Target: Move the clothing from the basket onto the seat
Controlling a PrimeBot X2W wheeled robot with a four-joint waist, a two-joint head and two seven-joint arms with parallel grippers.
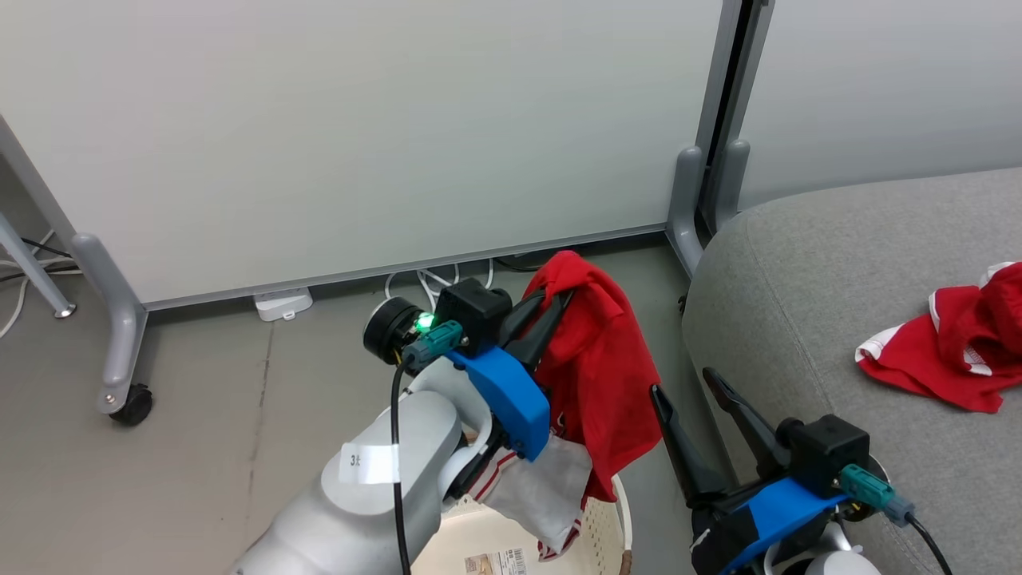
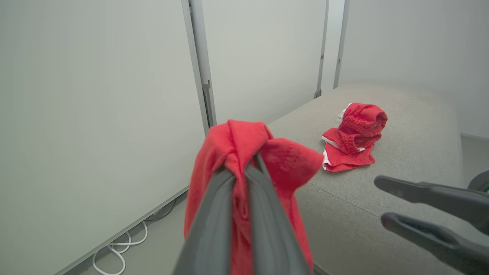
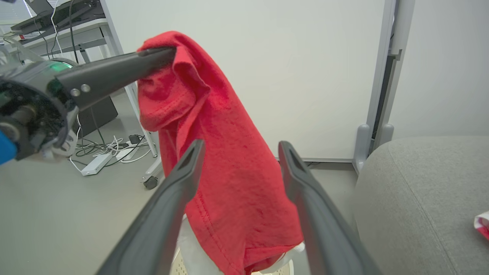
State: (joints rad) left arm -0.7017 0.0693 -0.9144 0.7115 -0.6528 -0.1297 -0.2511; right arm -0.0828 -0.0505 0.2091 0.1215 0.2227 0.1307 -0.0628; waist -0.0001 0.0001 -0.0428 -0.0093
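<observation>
The left gripper (image 1: 553, 300) is clenched on a red garment (image 1: 600, 361), its two fingers pinched together with a fold of the cloth bunched over their tips. The garment hangs in the air from that grip, above the basket and left of the grey seat (image 1: 838, 271). Its lower end, red against a white cloth (image 1: 543, 483) with red trim, dangles over the mouth of the basket (image 1: 621, 505); whether it touches the inside cannot be told. The right gripper (image 1: 683, 383) is released, its fingers spread wide and holding nothing. It is just beside the hanging cloth and close to the seat's rounded front edge. In the right wrist view the garment hangs beyond the gap between those fingers.

The basket is cut off by the bottom edge of the head view, and the left forearm (image 1: 375, 495) covers much of it. A printed label (image 1: 495, 563) shows on its inside. What else lies in it cannot be made out.

On the seat lies a second red garment (image 1: 954, 351) with white trim, crumpled and well apart from both grippers. It is partly cut off at the right edge of the head view.
</observation>
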